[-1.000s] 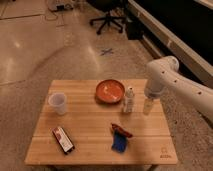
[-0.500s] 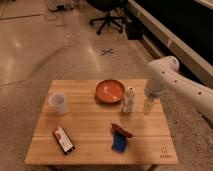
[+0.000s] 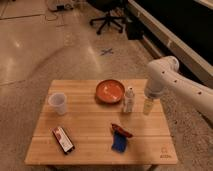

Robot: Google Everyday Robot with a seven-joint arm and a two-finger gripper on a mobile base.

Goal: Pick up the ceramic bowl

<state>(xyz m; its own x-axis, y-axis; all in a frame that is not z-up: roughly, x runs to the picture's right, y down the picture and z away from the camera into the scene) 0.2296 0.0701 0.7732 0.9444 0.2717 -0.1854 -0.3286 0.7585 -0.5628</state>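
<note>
1. Zero change to report: over the last second the arm (image 3: 180, 87) has held its pose and nothing on the tabletop (image 3: 90, 125) has shifted. That tells me the approach has not started.

2. Hand (image 3: 149, 103) sits at the right of the frame, hanging down from the white wrist, well above the right side of the tabletop. Whether it is wide or narrow I cannot tell from this view. I see nothing carried in it.

3. Ceramic bowl (image 3: 110, 90) is upper centre of the tabletop, near the back edge, orange-red and glossy, sitting flat and untouched. It lies to the left of the hand in the frame, apart from it.

4. Watch this one: a small clear bottle (image 3: 129, 100) stands upright just beside the bowl's right rim, directly between bowl and hand. My judgement is that a straight sideways sweep would knock it, so I'd come over the top.

5. Elsewhere, a translucent white cup (image 3: 58, 103) stands at the left. A dark flat packet with red on it (image 3: 64, 138) lies at lower left, and a blue item with a red piece on top (image 3: 120, 140) lies lower centre. All are well apart from the bowl.

6. Task standing: pick not begun. Next I'd expect to lift, cross left past the bottle, and descend on the bowl's rim, which looks slick.
</note>
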